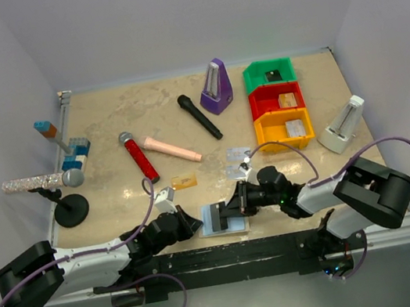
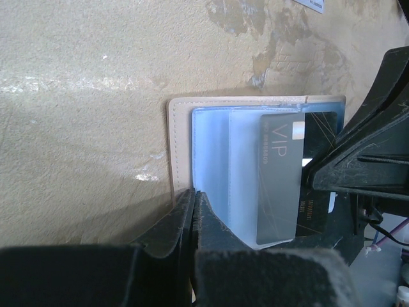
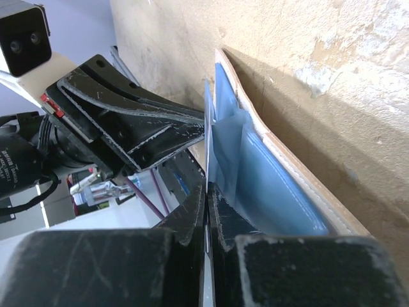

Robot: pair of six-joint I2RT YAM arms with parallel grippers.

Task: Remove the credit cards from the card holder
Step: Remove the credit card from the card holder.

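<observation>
Now right end effector (image 3: 208, 188) pinches dark card (image 2: 281, 185) edge; left end effector (image 2: 195, 198) closed at holder (image 2: 181, 128) rim.

The beige table (image 1: 118, 113) carries the card holder (image 1: 232, 225), loose credit cards (image 1: 237, 153), microphones (image 1: 198, 116), bins (image 1: 283, 128).

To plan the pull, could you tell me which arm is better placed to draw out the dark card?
Right. The right arm has its jaws shut on the dark card; the left arm has its jaws clamping the card holder, probably anchoring it.
</observation>
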